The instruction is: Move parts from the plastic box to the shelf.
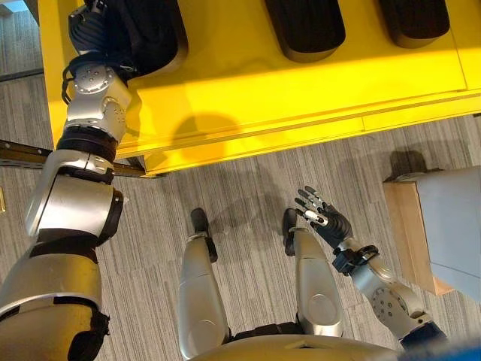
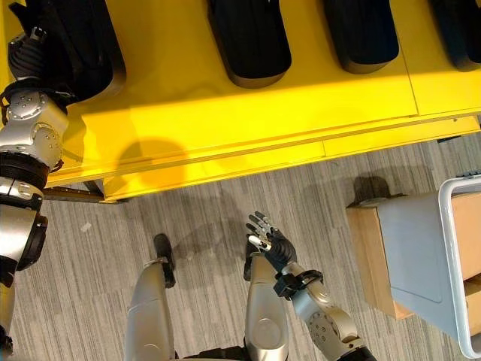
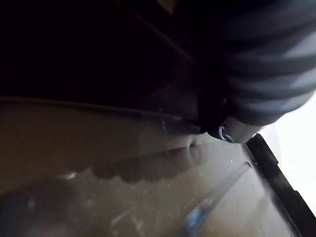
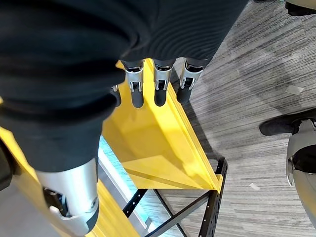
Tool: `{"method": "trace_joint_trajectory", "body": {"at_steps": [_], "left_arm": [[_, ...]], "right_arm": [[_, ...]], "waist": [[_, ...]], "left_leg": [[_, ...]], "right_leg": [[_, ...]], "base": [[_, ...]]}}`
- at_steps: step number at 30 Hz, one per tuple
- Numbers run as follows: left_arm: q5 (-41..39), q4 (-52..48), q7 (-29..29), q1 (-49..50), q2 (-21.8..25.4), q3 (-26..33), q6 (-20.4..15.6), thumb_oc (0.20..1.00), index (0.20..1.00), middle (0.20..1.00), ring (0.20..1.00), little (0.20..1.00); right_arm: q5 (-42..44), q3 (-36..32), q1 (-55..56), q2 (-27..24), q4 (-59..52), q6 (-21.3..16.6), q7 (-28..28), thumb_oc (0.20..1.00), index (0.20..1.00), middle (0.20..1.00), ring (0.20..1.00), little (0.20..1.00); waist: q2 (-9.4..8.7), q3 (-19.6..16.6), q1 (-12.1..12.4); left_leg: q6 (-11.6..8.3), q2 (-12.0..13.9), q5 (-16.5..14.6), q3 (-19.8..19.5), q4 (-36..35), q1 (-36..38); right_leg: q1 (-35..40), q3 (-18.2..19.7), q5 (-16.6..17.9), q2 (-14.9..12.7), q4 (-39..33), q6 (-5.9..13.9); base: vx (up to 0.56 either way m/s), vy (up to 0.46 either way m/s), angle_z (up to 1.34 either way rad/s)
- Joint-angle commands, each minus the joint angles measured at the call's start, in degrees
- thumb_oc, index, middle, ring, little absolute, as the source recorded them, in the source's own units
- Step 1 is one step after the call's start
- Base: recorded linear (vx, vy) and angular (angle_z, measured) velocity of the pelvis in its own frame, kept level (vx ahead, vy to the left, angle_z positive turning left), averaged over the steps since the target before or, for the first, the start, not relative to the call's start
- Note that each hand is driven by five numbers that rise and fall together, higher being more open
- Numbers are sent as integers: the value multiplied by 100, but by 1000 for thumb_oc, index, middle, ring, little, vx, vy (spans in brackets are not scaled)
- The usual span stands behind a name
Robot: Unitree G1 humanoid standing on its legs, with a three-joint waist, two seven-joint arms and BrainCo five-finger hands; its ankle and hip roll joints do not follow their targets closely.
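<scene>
While the left hand [image 1: 94, 19] reaches far left onto the yellow shelf [image 1: 301, 90], among a dark part [image 1: 154, 34], its fingers are hidden, so its grip cannot be told. The right hand [image 2: 269, 237] hangs released over bare floor near the shelf's front edge. Three more dark parts [image 2: 252, 37] lie side by side, long axes running near to far. The plastic box [image 2: 462, 263] sits far right.
</scene>
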Motion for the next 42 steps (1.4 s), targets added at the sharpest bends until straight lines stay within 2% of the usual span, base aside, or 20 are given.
{"method": "trace_joint_trajectory", "body": {"at_steps": [1, 7, 12, 33, 34, 35, 36, 42], "left_arm": [[1, 307, -4, -493, 78, 199, -285, 200, 200, 200, 200, 200], [8, 331, -1, -560, 130, 194, -266, 200, 200, 200, 200, 200], [-342, 342, 31, -513, 106, 344, -307, 200, 200, 200, 200, 200], [-445, 388, 110, -516, 24, 521, -258, 200, 200, 200, 200, 200], [-409, 414, 91, -526, 36, 489, -230, 467, 467, 467, 467, 467], [-394, 422, 82, -535, 48, 472, -218, 862, 862, 862, 862, 862], [-325, 446, 61, -563, 80, 434, -189, 1000, 1000, 1000, 1000, 1000], [-227, 507, 61, -603, 98, 412, -164, 1000, 1000, 1000, 1000, 1000]], "right_arm": [[20, -159, 345, -166, -44, -100, 64, 1000, 1000, 1000, 1000, 1000], [40, -197, 392, -170, -28, -97, 73, 1000, 1000, 1000, 1000, 1000], [32, -194, 401, -201, -12, -79, 64, 1000, 1000, 1000, 1000, 1000], [40, -173, 361, -282, 21, -79, 56, 1000, 1000, 1000, 1000, 1000], [51, -173, 366, -281, 34, -65, 60, 1000, 1000, 1000, 1000, 1000], [57, -177, 368, -287, 31, -64, 67, 1000, 1000, 1000, 1000, 1000], [65, -184, 376, -310, 29, -61, 73, 1000, 1000, 1000, 1000, 1000], [77, -215, 419, -365, 19, -60, 101, 1000, 1000, 1000, 1000, 1000]], "waist": [[10, -412, 1], [28, -427, -9], [51, -431, 18], [66, -387, 59], [66, -391, 51], [66, -393, 51], [67, -393, 49], [76, -386, 59]], "left_leg": [[-76, 251, -541, 250, 376, 142], [-79, 260, -545, 263, 390, 140], [-77, 246, -557, 229, 407, 102], [-62, 216, -548, 196, 425, 88], [-54, 216, -548, 194, 430, 85], [-53, 215, -544, 192, 419, 84], [-52, 210, -542, 190, 423, 84], [-57, 200, -527, 201, 410, 75]], "right_leg": [[135, 29, -97, -177, -119, 70], [92, 58, -83, -175, -94, 68], [74, 50, -99, -184, -58, 66], [66, 66, -98, -185, 18, 62], [62, 66, -95, -186, 20, 58], [65, 58, -93, -188, 10, 61], [62, 56, -91, -193, 16, 62], [59, 34, -83, -210, 30, 63]], "base": [[0, 0, 0], [1, -4, -3], [0, -4, -1], [0, 0, 0], [0, 0, 0], [0, 0, 0], [0, 0, 0], [0, 0, 0]]}}
